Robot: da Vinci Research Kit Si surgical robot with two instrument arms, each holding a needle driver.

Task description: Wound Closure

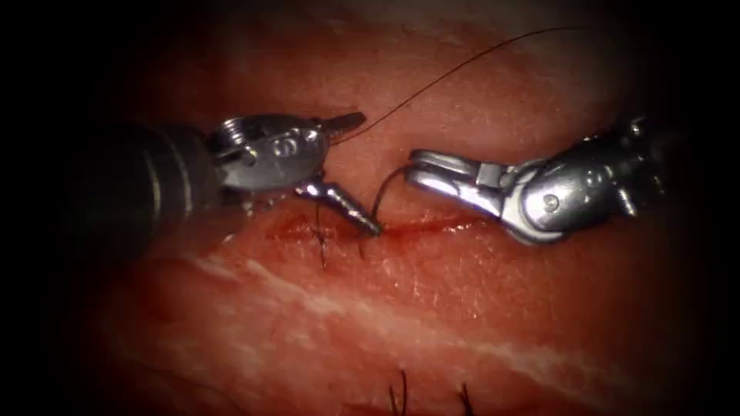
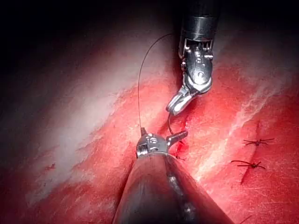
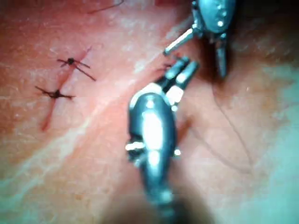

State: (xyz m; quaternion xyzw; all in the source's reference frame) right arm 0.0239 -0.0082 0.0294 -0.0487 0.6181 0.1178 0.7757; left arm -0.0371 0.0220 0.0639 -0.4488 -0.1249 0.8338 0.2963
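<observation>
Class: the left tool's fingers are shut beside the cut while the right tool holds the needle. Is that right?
No. The endoscope view shows the left tool with its fingers spread open; the right tool does hold the needle.

Dark curved needle (image 1: 383,194) arcs up from the cut (image 1: 432,226) in the tissue (image 1: 432,308); thread (image 1: 462,65) trails upward.

I can see a tied stitch (image 2: 255,141) and a 2nd stitch (image 2: 251,164) just beside it. Both have dark cut ends and sit on a short closed slit, well apart from the open cut (image 1: 432,226). 2 more thread ends (image 1: 399,397) stick up nearby. A pale fatty streak (image 1: 324,300) crosses the tissue (image 1: 462,293), and red fluid (image 1: 451,224) lies along the cut.
</observation>
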